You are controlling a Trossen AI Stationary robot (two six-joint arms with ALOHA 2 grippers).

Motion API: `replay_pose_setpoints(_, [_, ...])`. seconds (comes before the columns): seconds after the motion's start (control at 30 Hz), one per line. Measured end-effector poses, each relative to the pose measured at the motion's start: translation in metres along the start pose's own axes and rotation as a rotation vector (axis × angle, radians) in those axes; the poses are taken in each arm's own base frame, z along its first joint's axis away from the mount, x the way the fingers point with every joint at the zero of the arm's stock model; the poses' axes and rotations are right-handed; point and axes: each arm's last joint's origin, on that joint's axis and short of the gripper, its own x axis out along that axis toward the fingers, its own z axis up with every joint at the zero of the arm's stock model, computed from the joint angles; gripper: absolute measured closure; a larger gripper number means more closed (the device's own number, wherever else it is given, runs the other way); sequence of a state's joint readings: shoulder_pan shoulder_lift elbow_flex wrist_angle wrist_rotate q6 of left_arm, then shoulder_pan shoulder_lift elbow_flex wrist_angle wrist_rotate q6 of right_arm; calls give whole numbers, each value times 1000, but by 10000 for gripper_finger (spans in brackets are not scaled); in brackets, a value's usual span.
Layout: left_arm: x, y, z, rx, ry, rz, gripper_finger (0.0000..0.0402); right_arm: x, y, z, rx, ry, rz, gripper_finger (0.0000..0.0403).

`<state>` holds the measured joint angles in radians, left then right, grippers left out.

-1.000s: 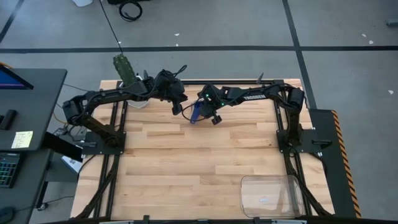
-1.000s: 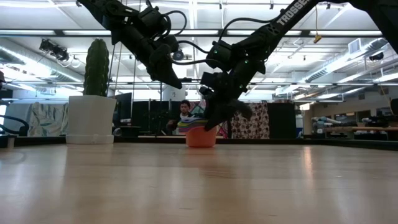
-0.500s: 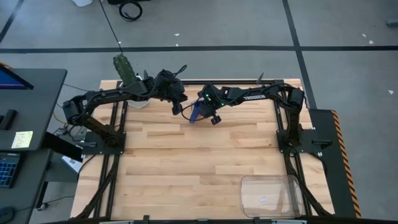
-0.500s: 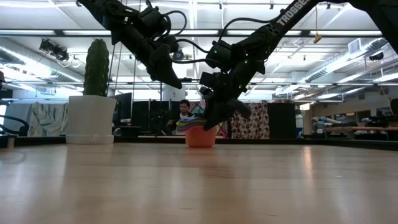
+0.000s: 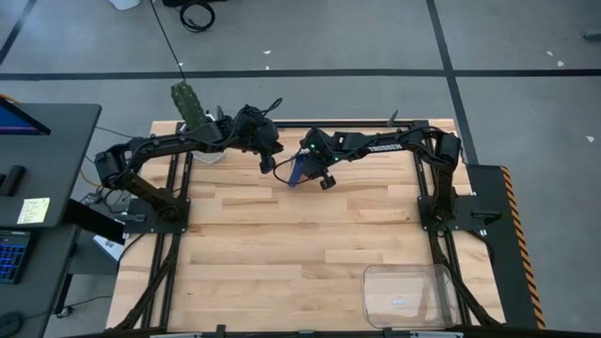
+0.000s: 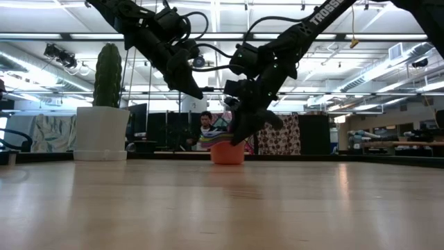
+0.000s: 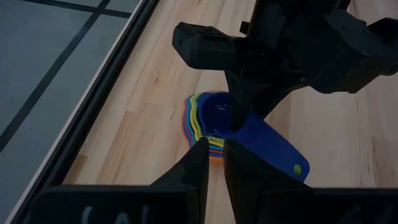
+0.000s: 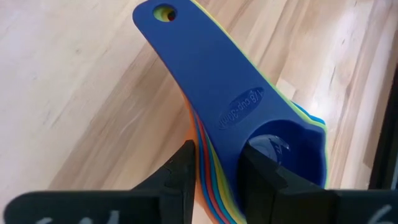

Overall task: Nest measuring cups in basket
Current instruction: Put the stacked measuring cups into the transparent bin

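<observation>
Blue-topped stack of measuring cups (image 5: 294, 169) sits at counter's (image 5: 282, 244) far edge, right gripper (image 8: 217, 171) fingers clamped on its side wall. Left gripper (image 7: 211, 163) hovers beside, nearly closed, empty. Basket (image 5: 411, 295) lies well apart, near-right corner.

Four camera views: one overhead, one at table level, two wrist-mounted.

We look straight down from high above on the whole pale wooden plank table (image 5: 282, 235) and both arms; we look level across its surface from the near edge into the room behind; each wrist camera sits close, facing forward past its own dark fingers. All four views share the nested stack of coloured plastic measuring cups (image 5: 295, 169) (image 6: 227, 149) (image 7: 205, 124) (image 8: 249, 149), seen nearest from the right wrist.
</observation>
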<state>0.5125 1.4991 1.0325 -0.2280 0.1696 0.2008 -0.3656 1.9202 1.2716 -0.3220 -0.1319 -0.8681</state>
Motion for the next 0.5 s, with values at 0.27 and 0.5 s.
replay_pose_setpoints(0.27, [0,0,0,0,0,0,349,-11,-9,10,26,29,35,307])
replay_pose_setpoints(0.5, [0,0,0,0,0,0,349,-13,-5,11,24,66,84,307])
